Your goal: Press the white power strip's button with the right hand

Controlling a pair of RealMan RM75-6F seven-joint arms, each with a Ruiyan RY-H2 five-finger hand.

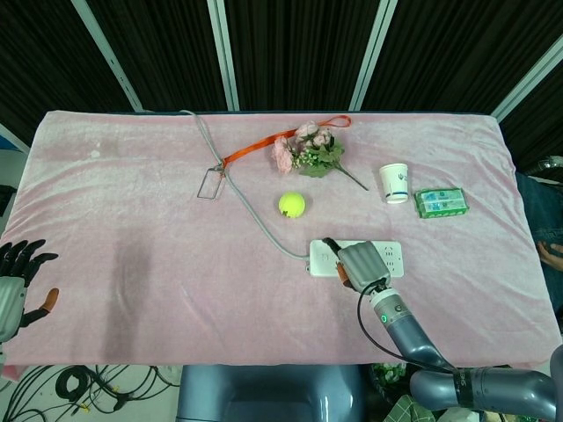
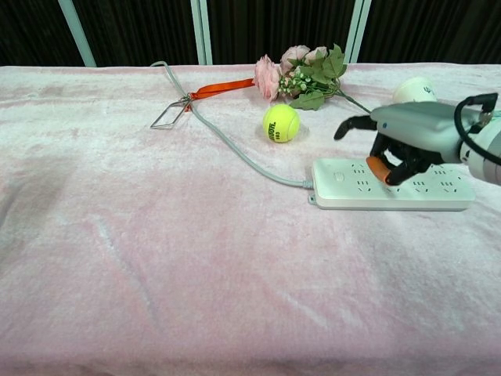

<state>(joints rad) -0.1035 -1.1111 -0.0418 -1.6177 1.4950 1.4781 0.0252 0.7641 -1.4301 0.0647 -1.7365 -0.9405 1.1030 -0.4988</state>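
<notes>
Right hand [image 2: 407, 137] above power strip [image 2: 391, 185], touching nothing, most fingers curled, one extended.

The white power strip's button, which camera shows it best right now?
The chest view. There the button sits uncovered at the cord end of the white plastic power strip, with the right hand raised clear above it. In the head view the right hand overlaps much of the strip, and the button is too small to pick out.
</notes>
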